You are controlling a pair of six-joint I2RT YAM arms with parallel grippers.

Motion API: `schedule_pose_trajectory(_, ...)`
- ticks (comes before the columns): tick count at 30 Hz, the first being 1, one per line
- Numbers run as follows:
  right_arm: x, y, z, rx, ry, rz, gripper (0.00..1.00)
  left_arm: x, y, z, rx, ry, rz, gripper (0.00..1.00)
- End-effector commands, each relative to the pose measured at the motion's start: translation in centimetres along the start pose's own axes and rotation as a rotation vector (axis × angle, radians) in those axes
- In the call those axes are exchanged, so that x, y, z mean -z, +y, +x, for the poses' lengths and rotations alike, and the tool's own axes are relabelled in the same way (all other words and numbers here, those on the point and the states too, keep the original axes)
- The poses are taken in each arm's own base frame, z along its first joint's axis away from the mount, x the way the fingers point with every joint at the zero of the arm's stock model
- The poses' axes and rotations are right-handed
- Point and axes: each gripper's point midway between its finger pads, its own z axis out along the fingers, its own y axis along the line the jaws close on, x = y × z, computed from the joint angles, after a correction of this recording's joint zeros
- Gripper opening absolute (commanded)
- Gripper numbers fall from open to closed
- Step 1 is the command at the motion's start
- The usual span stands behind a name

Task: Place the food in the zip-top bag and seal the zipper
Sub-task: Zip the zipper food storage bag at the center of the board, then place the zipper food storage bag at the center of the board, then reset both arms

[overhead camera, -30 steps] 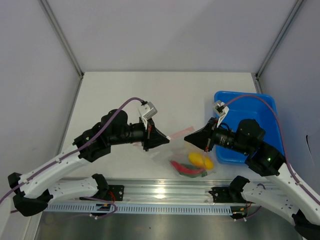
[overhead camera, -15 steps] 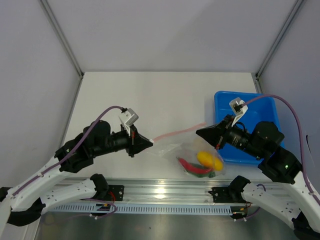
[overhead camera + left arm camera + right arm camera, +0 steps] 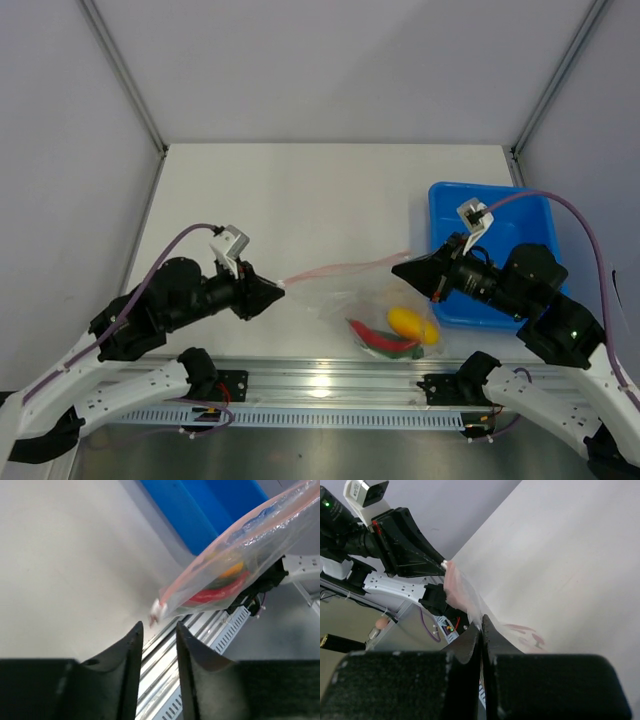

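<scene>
Right end effector (image 3: 402, 270): fingers pressed together, no gap seen in the right wrist view. An edge of the bag (image 3: 345, 300) is clamped between them, at the end nearest the bin (image 3: 500, 205).

Left end effector (image 3: 274, 291): fingers held narrowly apart, bench (image 3: 300, 200) seen through the gap in the left wrist view. Nothing is seen between the fingers. The bag's other end, with a small white tab (image 3: 158, 609), is found just beyond the fingertips. Contact with the tips cannot be told.

Bag: held up between the two end effectors, near the front edge of the bench. The zipper (image 3: 340, 267) is seen as a thin pink strip along the upper edge, running nearly straight from the left fingertips to the right ones. Whether it is pressed shut along its length cannot be told.

Food: all inside the bag, gathered in the lower part toward the right side, just beside the bin's front left corner. The yellow piece (image 3: 410, 322) is uppermost. The chili (image 3: 378, 340) lies below and left of it, touching it. A green piece (image 3: 397, 352) is partly seen under the chili. Whether the bag's bottom rests on the bench cannot be told.

Bin: on the bench behind the right end effector.
</scene>
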Motion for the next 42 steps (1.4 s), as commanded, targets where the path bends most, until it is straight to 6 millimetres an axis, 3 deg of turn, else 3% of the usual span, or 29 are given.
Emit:
schedule_pose_trajectory(1, -1.4, 0.2, -0.3, -0.056, -0.013, -0.022, 0.0, 1.4, 3.2, 0.3, 0.057, -0.036, -0.168, 0.38)
schedule_pose_trajectory(2, -2.2, 0.0, 0.0, -0.065, -0.008, -0.032, 0.0, 1.6, 3.9, 0.0, 0.066, -0.063, -0.205, 0.49)
schedule_pose_trajectory(3, -2.7, -0.3, 0.2, -0.072, -0.004, -0.027, 0.0, 1.8, 4.1, -0.3, 0.082, -0.088, -0.213, 0.72)
schedule_pose_trajectory(6, -5.2, -1.5, 0.6, -0.096, 0.02, -0.001, 0.0, 3.1, 4.9, -1.0, 0.117, -0.162, -0.254, 0.92)
schedule_pose_trajectory(9, -8.4, -3.4, 1.0, -0.121, 0.058, 0.033, 0.0, 3.9, 5.2, -1.2, 0.123, -0.188, -0.259, 0.99)
schedule_pose_trajectory(12, -11.4, -6.2, 0.9, -0.188, 0.091, 0.042, 0.0, 4.3, 4.8, -1.1, 0.128, -0.18, -0.239, 1.0)
schedule_pose_trajectory(13, -12.0, -8.1, -0.4, -0.199, 0.054, 0.07, 0.0, 4.3, 4.6, -1.0, 0.126, -0.175, -0.229, 0.99)
schedule_pose_trajectory(15, -13.9, -11.2, -0.6, -0.253, 0.061, 0.112, 0.0, 4.4, 4.3, -0.8, 0.133, -0.167, -0.209, 1.0)
schedule_pose_trajectory(16, -14.3, -12.5, -2.3, -0.254, 0.026, 0.122, 0.0, 4.3, 4.3, -0.4, 0.14, -0.156, -0.21, 1.0)
schedule_pose_trajectory(17, -15.7, -14.5, -1.8, -0.276, 0.052, 0.15, 0.0, 4.4, 4.1, -0.5, 0.151, -0.162, -0.197, 1.0)
schedule_pose_trajectory(18, -16.3, -15.5, -2.3, -0.276, 0.051, 0.167, 0.0, 4.3, 4.0, -0.2, 0.156, -0.156, -0.187, 0.99)
schedule_pose_trajectory(19, -16.8, -15.8, -4.2, -0.256, 0.026, 0.173, 0.0, 4.2, 3.6, -0.1, 0.159, -0.153, -0.163, 1.0)
schedule_pose_trajectory(20, -17.3, -17.0, -5.0, -0.247, 0.017, 0.195, 0.04, 4.2, 3.3, 0.0, 0.171, -0.151, -0.15, 0.99)
schedule_pose_trajectory(21, -18.6, -19.3, -4.3, -0.244, 0.05, 0.235, 0.11, 4.2, 3.2, 0.1, 0.177, -0.15, -0.141, 0.99)
schedule_pose_trajectory(22, -18.9, -20.0, -6.1, -0.233, 0.042, 0.263, 0.34, 4.1, 3.0, 0.3, 0.183, -0.142, -0.129, 1.0)
schedule_pose_trajectory(23, -20.1, -22.5, -4.9, -0.238, 0.091, 0.3, 0.46, 4.0, 2.9, 0.4, 0.184, -0.137, -0.122, 0.99)
schedule_pose_trajectory(24, -20.4, -22.6, -6.1, -0.23, 0.1, 0.315, 0.55, 3.9, 2.9, 0.7, 0.185, -0.126, -0.122, 0.99)
schedule_pose_trajectory(25, -20.6, -23.7, -6.2, -0.223, 0.105, 0.357, 0.69, 3.8, 3.0, 0.9, 0.189, -0.121, -0.124, 0.99)
schedule_pose_trajectory(26, -20.9, -24.7, -5.6, -0.224, 0.129, 0.385, 0.76, 3.7, 3.0, 1.0, 0.189, -0.115, -0.128, 0.99)
schedule_pose_trajectory(27, -20.8, -24.8, -5.7, -0.201, 0.144, 0.391, 0.99, 3.7, 3.1, 1.1, 0.189, -0.111, -0.129, 1.0)
schedule_pose_trajectory(29, -20.4, -24.6, -6.4, -0.172, 0.128, 0.409, 0.99, 3.7, 3.1, 1.3, 0.19, -0.107, -0.127, 0.99)
schedule_pose_trajectory(32, -18.2, -24.2, -7.4, -0.108, 0.098, 0.474, 0.99, 3.4, 3.2, 1.6, 0.188, -0.102, -0.13, 0.99)
schedule_pose_trajectory(33, -16.8, -23.2, -8.1, -0.091, 0.08, 0.492, 0.99, 3.1, 3.2, 1.7, 0.188, -0.098, -0.131, 1.0)
schedule_pose_trajectory(36, -13.3, -22.8, -7.6, -0.068, 0.061, 0.585, 0.99, 2.2, 3.1, 1.8, 0.194, -0.085, -0.124, 0.99)
schedule_pose_trajectory(37, -12.4, -22.8, -7.4, -0.074, 0.056, 0.617, 0.99, 1.7, 3.1, 1.9, 0.202, -0.073, -0.129, 0.99)
schedule_pose_trajectory(38, -11.1, -23.5, -5.5, -0.095, 0.094, 0.667, 0.99, 1.3, 2.9, 1.8, 0.207, -0.072, -0.124, 0.99)
schedule_pose_trajectory(40, -8.6, -22.9, -5.2, -0.092, 0.064, 0.724, 0.99, 0.1, 2.9, 2.3, 0.221, -0.042, -0.131, 1.0)
schedule_pose_trajectory(41, -7.4, -23.6, -2.7, -0.117, 0.107, 0.763, 0.99, -0.5, 2.6, 2.3, 0.226, -0.041, -0.112, 1.0)
schedule_pose_trajectory(42, -6.4, -23.8, -2.1, -0.117, 0.098, 0.799, 0.99, -1.0, 2.5, 2.6, 0.235, -0.029, -0.106, 0.99)
